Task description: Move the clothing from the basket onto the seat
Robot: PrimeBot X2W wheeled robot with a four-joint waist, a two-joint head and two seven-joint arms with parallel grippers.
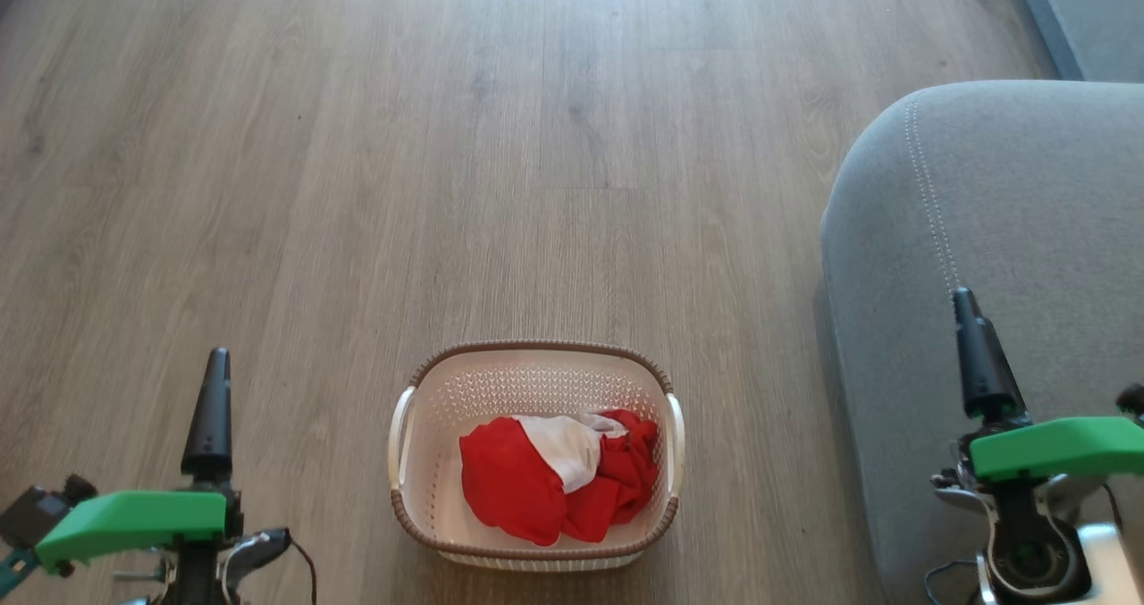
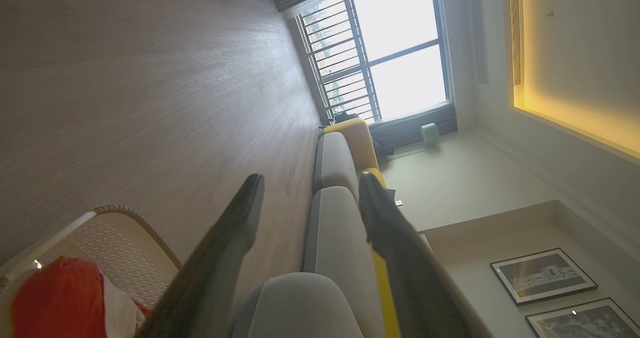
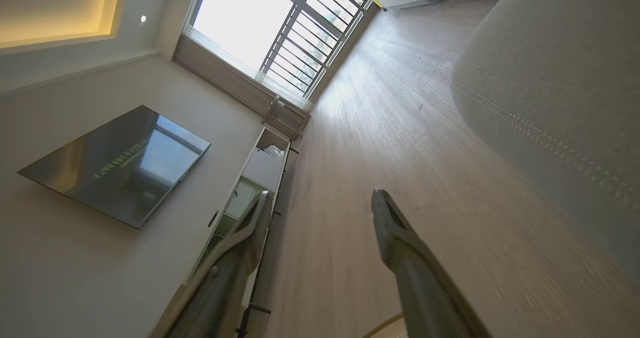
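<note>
The white basket with a brown rim stands on the wood floor in the lower middle of the head view. Red and white clothing lies crumpled inside it. The grey seat with a pale stitched seam takes up the right side. My left gripper is at the lower left, apart from the basket, and open with nothing in it. My right gripper hovers over the seat's near part, also open and holding nothing. In the left wrist view the basket and clothing lie left of the spread fingers.
Bare wood floor stretches ahead of the basket. In the right wrist view a wall television and a low cabinet line one wall, with a barred window beyond. The left wrist view has more grey and yellow sofa sections and framed pictures.
</note>
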